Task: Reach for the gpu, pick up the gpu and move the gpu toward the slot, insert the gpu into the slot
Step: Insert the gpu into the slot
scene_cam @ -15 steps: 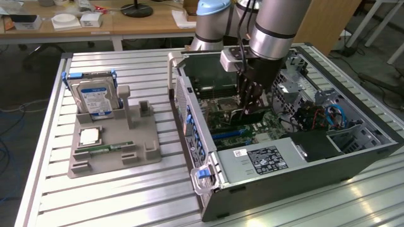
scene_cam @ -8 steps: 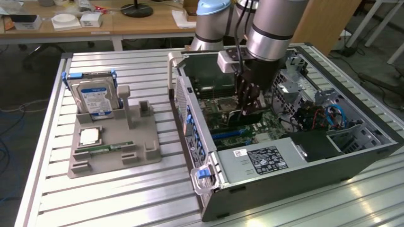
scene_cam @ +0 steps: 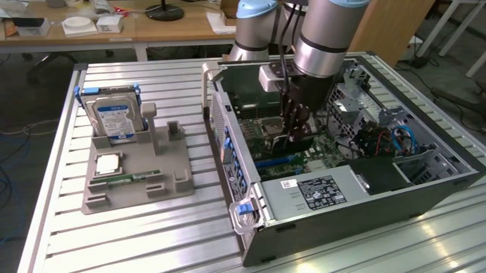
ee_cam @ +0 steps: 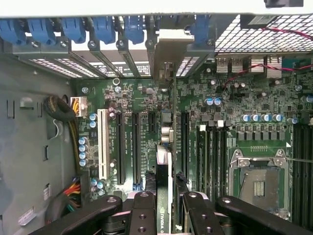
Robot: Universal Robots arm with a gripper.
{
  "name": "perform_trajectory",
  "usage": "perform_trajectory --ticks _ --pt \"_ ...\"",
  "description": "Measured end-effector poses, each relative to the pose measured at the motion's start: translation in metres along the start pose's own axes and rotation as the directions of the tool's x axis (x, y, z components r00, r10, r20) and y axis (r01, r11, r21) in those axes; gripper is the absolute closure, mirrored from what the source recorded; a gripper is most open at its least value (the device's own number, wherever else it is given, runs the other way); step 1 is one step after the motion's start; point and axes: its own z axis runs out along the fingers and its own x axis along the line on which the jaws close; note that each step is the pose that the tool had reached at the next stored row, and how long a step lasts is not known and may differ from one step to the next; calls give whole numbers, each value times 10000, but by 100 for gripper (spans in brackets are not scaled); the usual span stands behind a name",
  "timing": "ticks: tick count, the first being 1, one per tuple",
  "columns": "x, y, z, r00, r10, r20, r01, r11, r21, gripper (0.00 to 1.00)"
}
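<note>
The gripper [ee_cam: 167, 201] clamps the gpu [ee_cam: 163, 171] edge-on (its silver bracket [ee_cam: 168, 46] beside the blue clips [ee_cam: 102, 27]) over the green motherboard [ee_cam: 234, 98].

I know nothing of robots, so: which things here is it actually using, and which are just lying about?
In use: gripper, gpu gripped in it, motherboard below, computer case.
Lying about: hard drive, memory stick, processor chip, all on the grey tray.

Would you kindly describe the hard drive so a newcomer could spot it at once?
Beside the open computer case sits a grey fixture tray. The hard drive stands upright at its far end: silver, blue-labelled, unlike the flat green memory stick nearby.
</note>
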Motion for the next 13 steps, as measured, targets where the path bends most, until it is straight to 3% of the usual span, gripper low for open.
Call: perform_trajectory --ticks 13 --pt "3 16 101 10000 0 -12 0 10000 -11 74"
